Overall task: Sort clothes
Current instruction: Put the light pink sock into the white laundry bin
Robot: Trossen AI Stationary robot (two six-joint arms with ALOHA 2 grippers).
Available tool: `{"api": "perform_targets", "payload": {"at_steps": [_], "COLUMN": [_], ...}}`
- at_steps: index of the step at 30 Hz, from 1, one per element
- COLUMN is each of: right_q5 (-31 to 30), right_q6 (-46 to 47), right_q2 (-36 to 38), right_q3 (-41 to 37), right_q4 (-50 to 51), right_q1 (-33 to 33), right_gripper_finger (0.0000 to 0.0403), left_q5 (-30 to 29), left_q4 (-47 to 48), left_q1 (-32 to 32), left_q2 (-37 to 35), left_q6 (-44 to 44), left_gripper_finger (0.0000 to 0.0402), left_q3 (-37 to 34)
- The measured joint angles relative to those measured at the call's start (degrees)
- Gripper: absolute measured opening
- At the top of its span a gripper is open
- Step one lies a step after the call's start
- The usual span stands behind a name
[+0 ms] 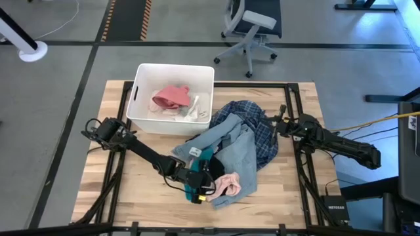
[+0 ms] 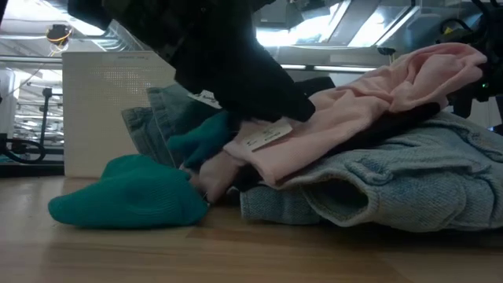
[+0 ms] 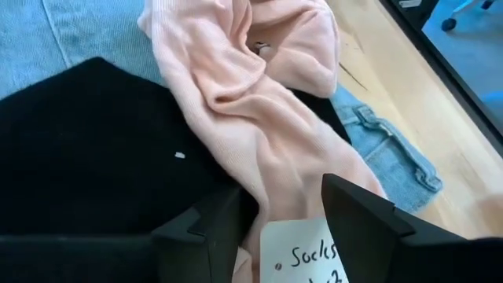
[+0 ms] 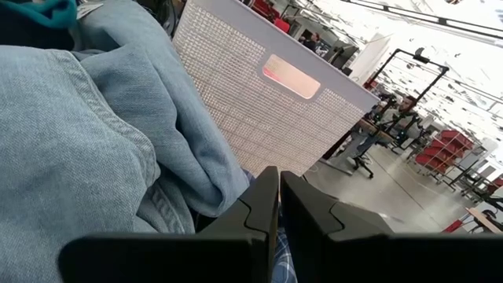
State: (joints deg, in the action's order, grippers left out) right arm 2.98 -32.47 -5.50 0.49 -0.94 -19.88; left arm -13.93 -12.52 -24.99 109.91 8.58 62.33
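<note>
The left gripper [image 3: 279,224] is low over the clothes pile near the front edge of the worktop [image 1: 131,190], its fingers [image 3: 357,212] spread apart on either side of a pale pink sock [image 3: 251,118] that carries a white paper tag [image 3: 302,255] with handwriting on it. The pink fabric runs between the two fingers, but I cannot tell whether they press it. Under and beside the sock lies a black piece [image 3: 86,149], and beyond both is light blue denim [image 3: 377,149] spread on the wood. From table height, a teal sock [image 2: 126,192] rests on the worktop just beside the left gripper, touching the pile.

The right gripper [image 4: 279,196] sits at the pile's far right side with its fingers closed together, nothing visibly between them. Denim folds bunch right in front of it, and a strip of dark blue plaid shirt [image 1: 262,128] shows by it.

The white rectangular plastic bin [image 1: 141,92] stands on the worktop's rear left part, just behind the pile. In it lie a pink garment [image 1: 170,97] and white fabric [image 1: 197,108] beside it.

Beyond the worktop, an office chair [image 1: 252,26] stands on the grey floor.
</note>
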Motion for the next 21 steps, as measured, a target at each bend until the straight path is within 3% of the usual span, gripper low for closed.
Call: {"api": "perform_targets", "payload": {"at_steps": [3, 13, 21], "right_q5": [0.00, 0.00, 0.00], "right_q6": [0.00, 0.02, 0.00], "right_q2": [0.00, 0.00, 0.00], "right_q3": [0.00, 0.00, 0.00], "right_q4": [0.00, 0.00, -0.01], "right_q1": [-0.01, 0.00, -0.01], "right_gripper_finger": [0.0035, 0.0035, 0.0035], "left_q5": [0.02, -0.01, -0.77], "left_q4": [-0.58, -0.32, -0.03], "left_q1": [0.02, -0.06, -0.68], "left_q2": [0.02, -1.39, -10.42], "left_q6": [0.00, -1.63, -7.11], "left_gripper_finger": [0.0146, 0.0024, 0.0004], "left_q3": [0.00, 0.02, 0.39]}}
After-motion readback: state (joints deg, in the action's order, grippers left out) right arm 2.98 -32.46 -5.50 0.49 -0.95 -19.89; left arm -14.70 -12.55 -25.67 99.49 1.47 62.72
